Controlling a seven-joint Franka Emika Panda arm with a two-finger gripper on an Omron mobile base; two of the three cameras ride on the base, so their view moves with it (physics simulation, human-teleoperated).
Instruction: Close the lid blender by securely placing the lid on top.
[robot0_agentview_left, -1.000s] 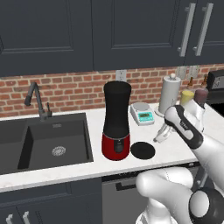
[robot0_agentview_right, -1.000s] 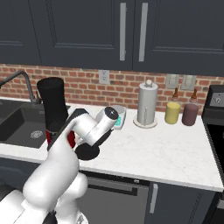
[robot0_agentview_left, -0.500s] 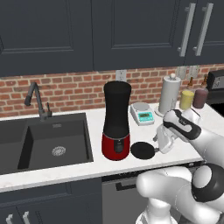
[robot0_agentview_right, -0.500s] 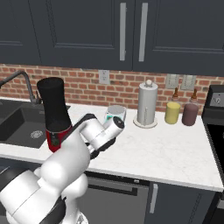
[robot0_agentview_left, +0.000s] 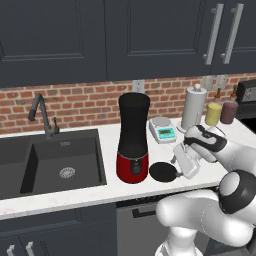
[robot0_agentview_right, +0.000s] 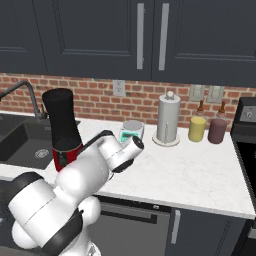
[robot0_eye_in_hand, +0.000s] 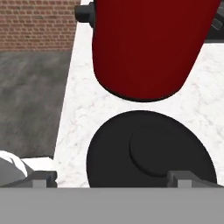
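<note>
Lid (robot0_agentview_left: 162, 171) lies flat on the white worktop (robot0_agentview_left: 75, 192), just to the right of the blender (robot0_agentview_left: 133, 138) and close to the front edge. My gripper (robot0_agentview_left: 176, 162) hangs low beside it with both fingers spread wide and nothing between them; in the hand view the left fingertip is off the lid to its left and the right one is over the lid, with the small raised knob (robot0_eye_in_hand: 164, 151) between them. The blender's red base (robot0_eye_in_hand: 146, 46) rises right behind the lid, very near it, and its tall black jar is uncovered on top. Behind my gripper a small scale (robot0_agentview_left: 163, 130) with a teal display sits near the brick wall, and further right stand a white paper-towel roll (robot0_agentview_left: 193, 107), a yellow jar (robot0_agentview_left: 214, 114) and a dark maroon jar (robot0_agentview_left: 229, 112). Left of the blender the dark sink (robot0_agentview_left: 49, 164) with its faucet (robot0_agentview_left: 42, 115) is sunk into the worktop.
</note>
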